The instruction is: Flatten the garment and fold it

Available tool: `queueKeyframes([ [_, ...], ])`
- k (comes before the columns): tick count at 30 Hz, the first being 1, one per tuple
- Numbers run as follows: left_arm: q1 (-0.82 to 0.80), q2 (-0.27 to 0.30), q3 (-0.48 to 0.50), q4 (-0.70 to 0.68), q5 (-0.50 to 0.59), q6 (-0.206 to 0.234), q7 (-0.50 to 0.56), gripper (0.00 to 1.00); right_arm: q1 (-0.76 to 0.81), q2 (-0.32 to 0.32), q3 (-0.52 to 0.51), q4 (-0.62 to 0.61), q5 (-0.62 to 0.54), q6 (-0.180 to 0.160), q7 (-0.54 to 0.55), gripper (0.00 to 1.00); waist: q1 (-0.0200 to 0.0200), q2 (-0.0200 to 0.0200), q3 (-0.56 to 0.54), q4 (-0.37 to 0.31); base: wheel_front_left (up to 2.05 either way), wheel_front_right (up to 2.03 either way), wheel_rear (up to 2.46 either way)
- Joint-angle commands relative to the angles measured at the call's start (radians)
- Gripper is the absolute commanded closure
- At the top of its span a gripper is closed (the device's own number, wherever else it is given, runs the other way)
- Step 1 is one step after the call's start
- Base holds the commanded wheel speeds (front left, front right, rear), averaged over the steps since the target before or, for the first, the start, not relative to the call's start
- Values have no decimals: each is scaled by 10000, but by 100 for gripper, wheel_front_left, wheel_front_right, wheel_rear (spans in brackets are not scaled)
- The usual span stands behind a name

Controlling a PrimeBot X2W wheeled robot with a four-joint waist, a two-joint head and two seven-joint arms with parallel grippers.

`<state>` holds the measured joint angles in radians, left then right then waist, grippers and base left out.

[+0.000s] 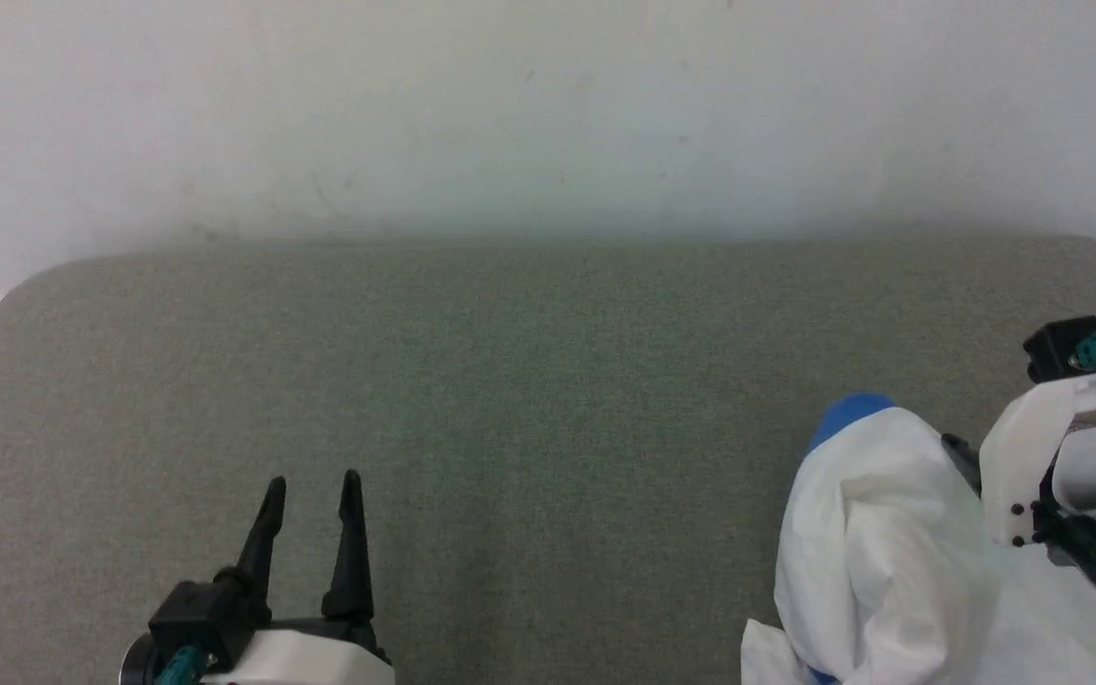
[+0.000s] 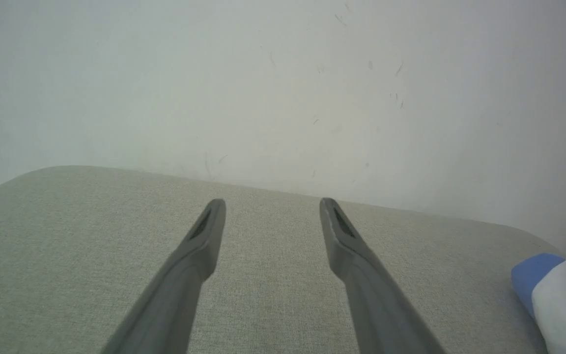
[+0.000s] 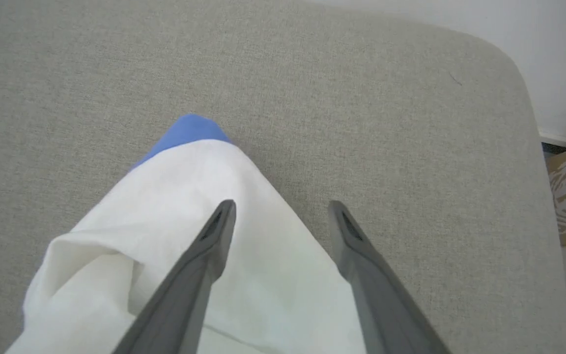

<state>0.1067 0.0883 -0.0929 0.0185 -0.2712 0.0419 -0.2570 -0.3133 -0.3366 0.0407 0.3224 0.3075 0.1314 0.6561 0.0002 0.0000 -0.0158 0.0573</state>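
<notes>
shirt (image 1: 890, 533): bunched in a heap, near right of the grey table (image 1: 548, 381) | left gripper (image 1: 312, 495): near left, spread wide, empty | right gripper (image 3: 283, 209): spread wide over the heap, gripping nothing | progress: judged early; flattening and folding both remain

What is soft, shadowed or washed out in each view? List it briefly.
Head view: grainy, soft, a shadow band low on the wall above the table. Left wrist view: even light, darker corners. Right wrist view: the garment nearly washed out, the right gripper soft toward its base.
</notes>
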Motion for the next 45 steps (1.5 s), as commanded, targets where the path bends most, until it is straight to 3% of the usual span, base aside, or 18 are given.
queueKeyframes([
  [1, -204, -39, -9, -30, 41, -96, -47, 0, -257, -89, 179, 233, 88, -7, 62, 0, -2, 0, 443, 335, 0, 0, 0],
  [8, -640, -125, 14, 21, 175, -193, -47, 0, -1288, -512, 1580, 2584, 926, -7, 655, 0, -2, 0, 993, 620, 0, 0, 0],
  [13, -765, -194, 36, 146, 203, -243, -47, 0, -1187, -359, 2370, 3805, 1666, -7, 1608, 0, -2, 0, 1000, 706, 0, 0, 0],
  [14, -770, -205, 42, 183, 211, -252, -47, 0, -1168, -338, 2473, 3961, 1791, -7, 1763, 51, -2, 0, 941, 709, 0, 0, 0],
  [15, -757, -214, 54, 221, 223, -259, -47, 0, -1164, -308, 2554, 4079, 1921, -7, 1901, 85, -2, 0, 878, 698, 0, 0, 0],
  [16, -739, -221, 67, 255, 236, -266, -47, 0, -1191, -275, 2626, 4120, 2050, -7, 1958, 100, -2, 0, 813, 685, 0, 0, 0],
  [19, -656, -239, 104, 350, 276, -284, -47, 0, -1496, -230, 2613, 3843, 2362, -7, 1139, 100, -2, 0, 558, 641, 0, 0, 0],
  [26, -392, -260, 252, 427, 331, -346, -47, 0, -3072, -14, 1921, 3320, 1378, -7, -3465, 100, -2, 0, -85, 408, 0, 0, 0],
  [31, -98, -278, 268, 412, 381, -338, -47, 0, -3138, 523, 1588, 2518, 538, -7, -5438, 100, -2, 0, -534, 183, 0, 0, 0],
  [36, 322, -305, 268, 316, 332, -228, -47, 0, -367, 1029, 1473, -126, -51, -7, -5293, 100, -2, 0, -883, -89, 0, 0, 0],
  [43, 568, -307, 309, 279, 300, -197, -47, 0, 5577, 2313, 744, -3849, -375, -7, -3009, 100, -2, 0, -911, -447, 0, 0, 0],
  [44, 571, -305, 319, 284, 303, -188, -47, 0, 6186, 2450, 744, -4157, -372, -7, -2753, 91, -2, 0, -901, -485, 0, 0, 0],
  [45, 569, -301, 313, 309, 310, -186, -47, 0, 6691, 2555, 709, -4409, -403, -7, -2564, 63, -2, 0, -892, -503, 0, 0, 0],
])
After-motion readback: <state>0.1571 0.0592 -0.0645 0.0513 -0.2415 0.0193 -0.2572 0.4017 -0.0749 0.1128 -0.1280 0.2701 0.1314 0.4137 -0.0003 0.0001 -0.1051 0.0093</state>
